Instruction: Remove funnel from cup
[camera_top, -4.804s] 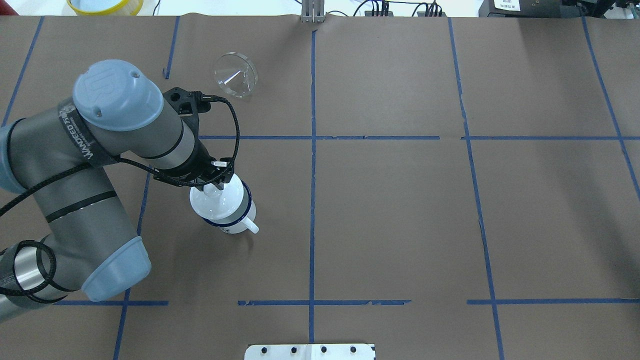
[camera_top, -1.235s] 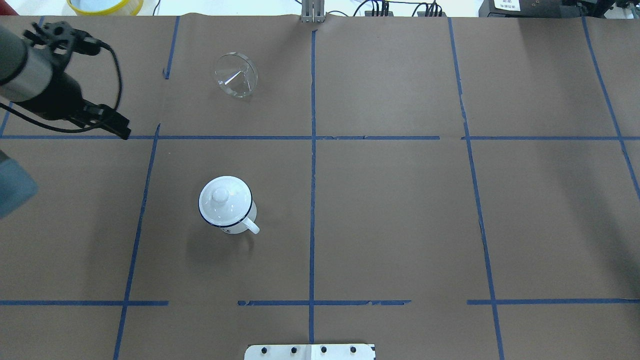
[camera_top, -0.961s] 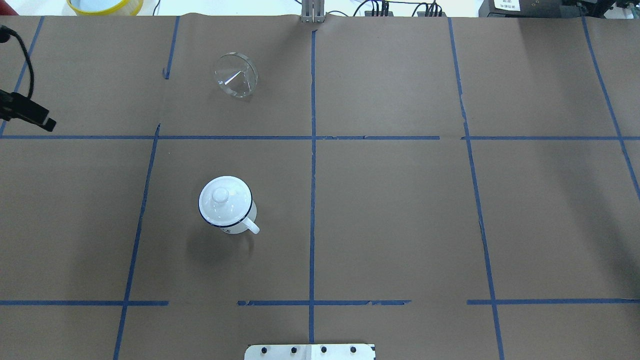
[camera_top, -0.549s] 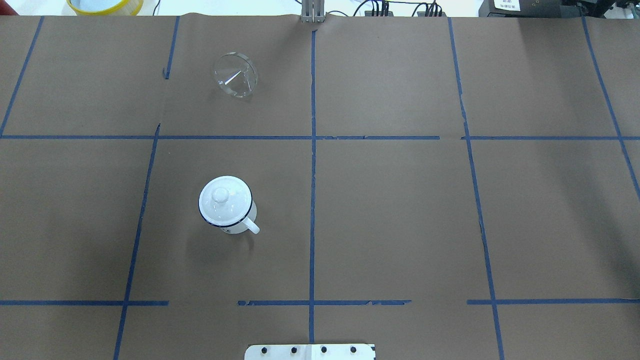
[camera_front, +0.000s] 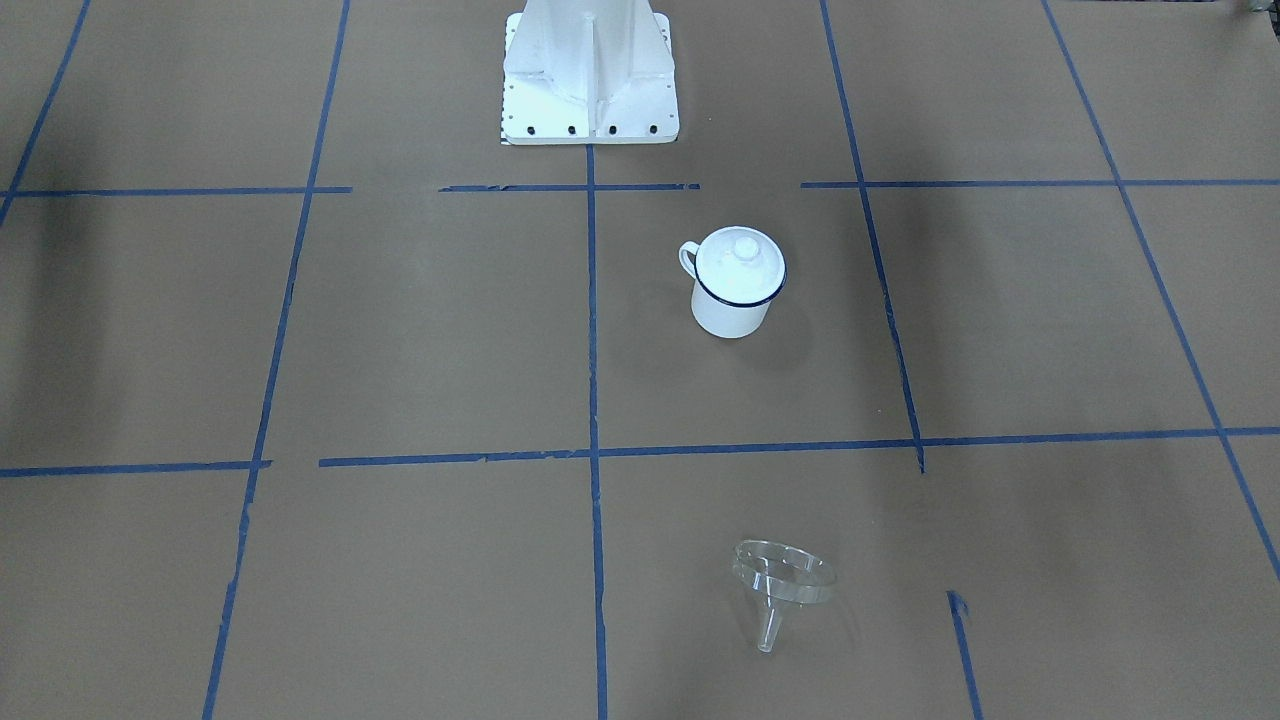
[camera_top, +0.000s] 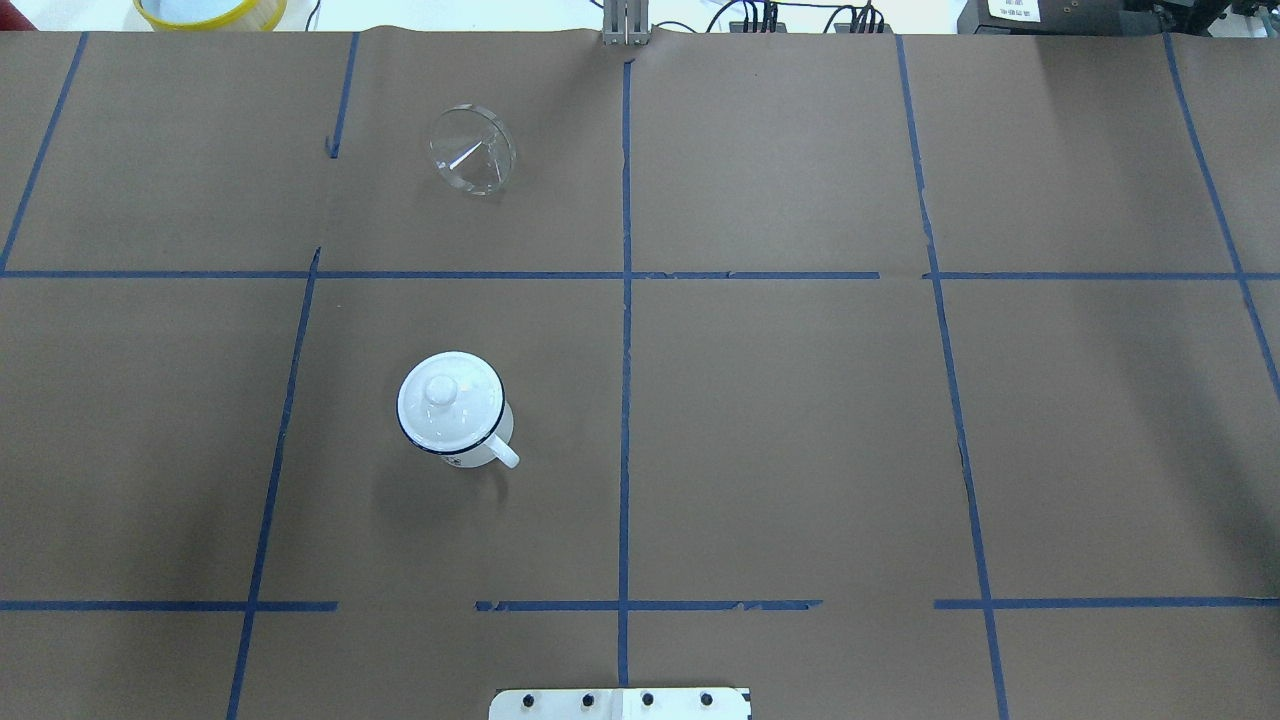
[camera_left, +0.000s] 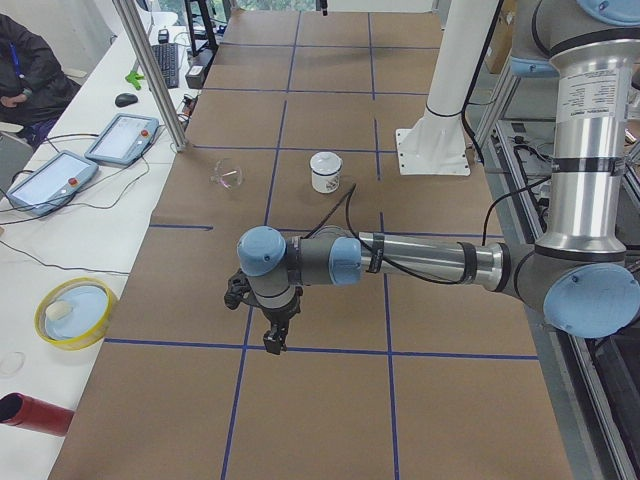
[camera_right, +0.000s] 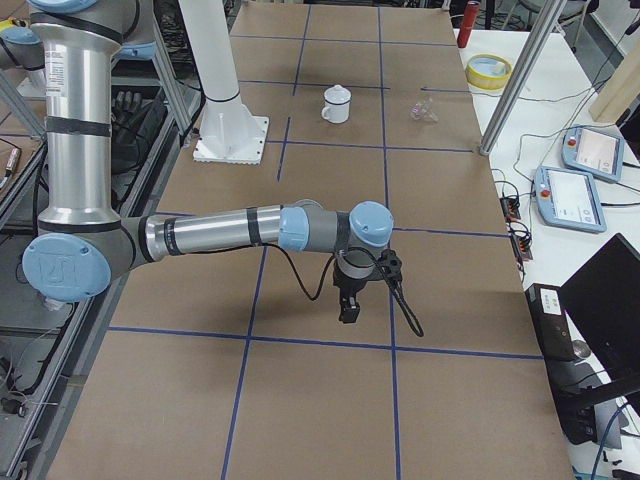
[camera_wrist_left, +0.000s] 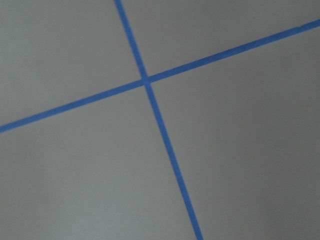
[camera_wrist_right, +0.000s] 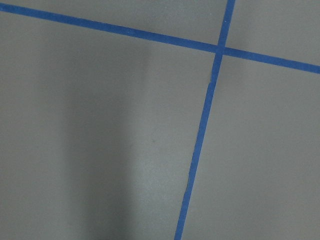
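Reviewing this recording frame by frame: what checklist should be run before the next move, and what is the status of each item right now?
1. Funnel out of cup: ok. The funnel lies tilted on the table, well apart from the cup.
2. Cup upright: ok. A white lid sits on it.
3. Left gripper away from both items: ok, over bare paper.
4. Right gripper away from both items: ok.
5. Grippers open or shut: cannot tell, as they appear in the side views only.
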